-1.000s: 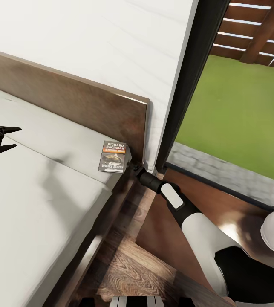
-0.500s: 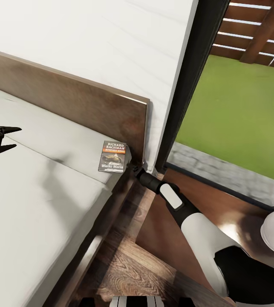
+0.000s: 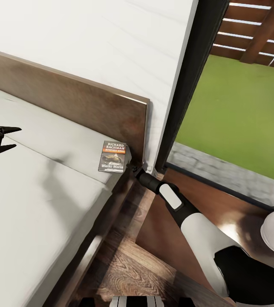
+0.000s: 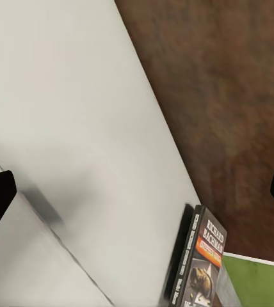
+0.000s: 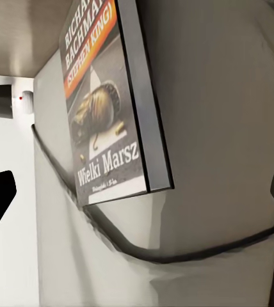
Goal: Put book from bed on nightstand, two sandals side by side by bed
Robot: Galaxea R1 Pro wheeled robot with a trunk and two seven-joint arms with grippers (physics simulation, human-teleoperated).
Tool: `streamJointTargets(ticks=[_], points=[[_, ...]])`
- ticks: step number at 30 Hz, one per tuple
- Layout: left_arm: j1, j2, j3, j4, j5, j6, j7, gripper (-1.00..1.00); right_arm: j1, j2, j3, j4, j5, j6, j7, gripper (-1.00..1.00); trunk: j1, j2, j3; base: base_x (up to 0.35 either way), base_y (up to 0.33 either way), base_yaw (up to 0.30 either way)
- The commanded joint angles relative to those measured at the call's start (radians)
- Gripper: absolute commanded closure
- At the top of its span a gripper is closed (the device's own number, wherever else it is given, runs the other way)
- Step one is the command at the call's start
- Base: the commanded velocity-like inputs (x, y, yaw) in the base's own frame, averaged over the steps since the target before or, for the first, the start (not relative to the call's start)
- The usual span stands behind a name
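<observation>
One thin dark paperback book (image 3: 113, 157) with an orange band lies on the light-grey mattress corner of the dark-framed bed (image 3: 47, 204), beside the headboard. Right pincer (image 3: 133, 166) spread wide just beside it; left pincer (image 3: 7, 138) gapes apart over the mattress.

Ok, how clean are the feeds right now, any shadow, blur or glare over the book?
Head view: the book is sharp, title readable, no glare; a soft arm shadow falls on the mattress well away from it. Left wrist view: the headboard looks smeared, and the book sits cut off at the frame edge. Right wrist view: the cover is close and crisp, with the right gripper fingertips as dark shapes at both edges.
</observation>
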Motion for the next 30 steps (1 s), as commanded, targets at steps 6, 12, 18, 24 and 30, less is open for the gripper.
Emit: streamJointTargets(ticks=[6, 12, 18, 24, 30], points=[[-0.001, 0.0, 0.005, 0.0, -0.007, 0.004, -0.006, -1.0, -0.001, 0.0, 0.001, 0.0, -0.006, 0.003, 0.001, -1.0, 0.0, 0.0, -0.001, 0.0, 0.0, 0.0], [-0.001, -0.001, 0.005, 0.0, -0.007, 0.004, -0.006, -1.0, -0.001, 0.0, 0.002, 0.0, -0.006, 0.002, 0.001, -1.0, 0.0, 0.0, -0.001, 0.0, 0.0, 0.0], [-0.001, -0.002, 0.006, 0.0, -0.007, 0.004, -0.006, -1.0, -0.001, 0.0, 0.002, -0.01, -0.007, 0.002, 0.002, -1.0, 0.0, 0.0, -0.002, 0.0, 0.0, 0.0], [-0.001, -0.003, 0.006, 0.0, -0.007, 0.004, -0.006, -1.0, -0.001, 0.0, 0.003, -0.021, -0.007, 0.002, 0.002, -1.0, 0.0, 0.0, -0.007, 0.0, 0.0, 0.0], [-0.001, -0.002, 0.005, 0.0, -0.007, 0.004, -0.006, -1.0, -0.001, 0.0, 0.021, -0.026, -0.007, 0.002, 0.002, -1.0, 0.0, 0.0, -0.014, 0.0, 0.0, 0.0]])
